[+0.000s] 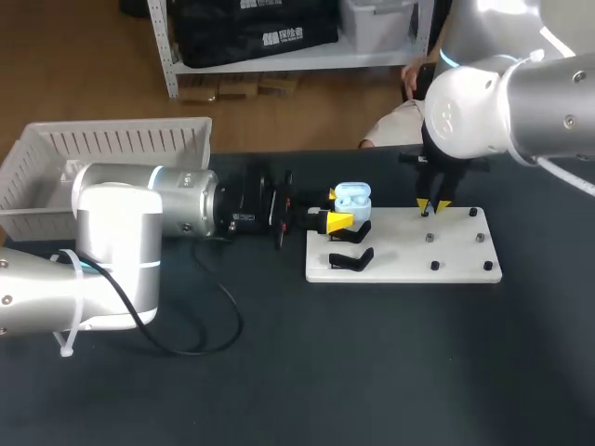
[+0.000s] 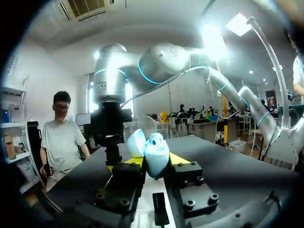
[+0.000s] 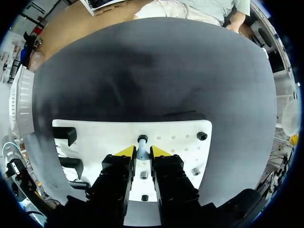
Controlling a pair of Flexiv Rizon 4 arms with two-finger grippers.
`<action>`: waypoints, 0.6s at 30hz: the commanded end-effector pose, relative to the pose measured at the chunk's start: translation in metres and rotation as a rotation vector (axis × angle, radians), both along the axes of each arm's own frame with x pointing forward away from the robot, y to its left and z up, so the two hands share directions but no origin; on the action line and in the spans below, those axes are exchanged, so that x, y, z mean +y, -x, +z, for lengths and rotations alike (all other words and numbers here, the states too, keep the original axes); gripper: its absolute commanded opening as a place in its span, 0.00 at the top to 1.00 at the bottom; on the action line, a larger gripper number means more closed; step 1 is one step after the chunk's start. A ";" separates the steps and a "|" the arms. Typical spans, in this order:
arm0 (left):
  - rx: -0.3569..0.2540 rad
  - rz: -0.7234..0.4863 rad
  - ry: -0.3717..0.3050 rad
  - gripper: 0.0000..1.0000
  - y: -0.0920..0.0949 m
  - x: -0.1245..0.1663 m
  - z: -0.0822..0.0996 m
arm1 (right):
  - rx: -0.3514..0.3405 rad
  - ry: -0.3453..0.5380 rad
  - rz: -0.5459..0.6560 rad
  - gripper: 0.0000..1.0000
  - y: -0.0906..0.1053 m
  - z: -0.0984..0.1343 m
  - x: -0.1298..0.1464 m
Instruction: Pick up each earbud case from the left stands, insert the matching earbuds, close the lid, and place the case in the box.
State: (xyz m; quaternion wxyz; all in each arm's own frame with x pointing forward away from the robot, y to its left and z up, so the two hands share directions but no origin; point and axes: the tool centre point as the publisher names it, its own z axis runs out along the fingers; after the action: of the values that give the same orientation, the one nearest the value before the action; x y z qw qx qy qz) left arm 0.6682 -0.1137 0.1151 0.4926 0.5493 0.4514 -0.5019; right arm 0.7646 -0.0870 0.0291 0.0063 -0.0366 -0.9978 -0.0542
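Earbud case (image 2: pixel 156 153), pale blue, lid open — light, rigid, probably slippery; left gripper (image 2: pixel 156 161) pinches its lower shell, right gripper (image 3: pixel 141 152) nips one small earbud (image 3: pixel 141 145) by the stem.

Bright overhead glare, shadows seemingly soft

You're looking at a glossy pale-blue plastic case (image 2: pixel 157 153), a smooth earbud (image 3: pixel 141 151), a smooth white board (image 1: pixel 460 262) on your matt dark table (image 1: pixel 372 372), and a ribbed plastic basket (image 1: pixel 121 139).
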 end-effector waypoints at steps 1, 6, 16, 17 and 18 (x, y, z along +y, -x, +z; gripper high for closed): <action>-0.004 0.002 0.004 1.00 0.000 0.000 -0.001 | 0.000 -0.003 -0.006 1.00 0.001 0.005 -0.001; -0.004 0.002 0.004 1.00 0.000 0.000 -0.001 | -0.011 -0.006 -0.015 1.00 0.007 0.017 -0.001; -0.004 0.002 0.004 1.00 0.000 0.000 -0.001 | -0.075 0.011 0.015 1.00 0.036 0.076 0.007; -0.004 0.002 0.004 1.00 0.000 0.000 -0.001 | -0.085 0.015 0.013 1.00 0.040 0.084 0.008; -0.004 0.002 0.004 1.00 0.000 0.000 -0.001 | -0.083 0.009 0.016 1.00 0.044 0.092 0.010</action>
State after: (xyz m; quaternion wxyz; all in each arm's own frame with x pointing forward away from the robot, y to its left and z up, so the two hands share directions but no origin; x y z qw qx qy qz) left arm 0.6682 -0.1137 0.1151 0.4926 0.5493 0.4514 -0.5019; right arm 0.7478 -0.0789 0.0972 -0.0084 -0.0232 -0.9983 -0.0535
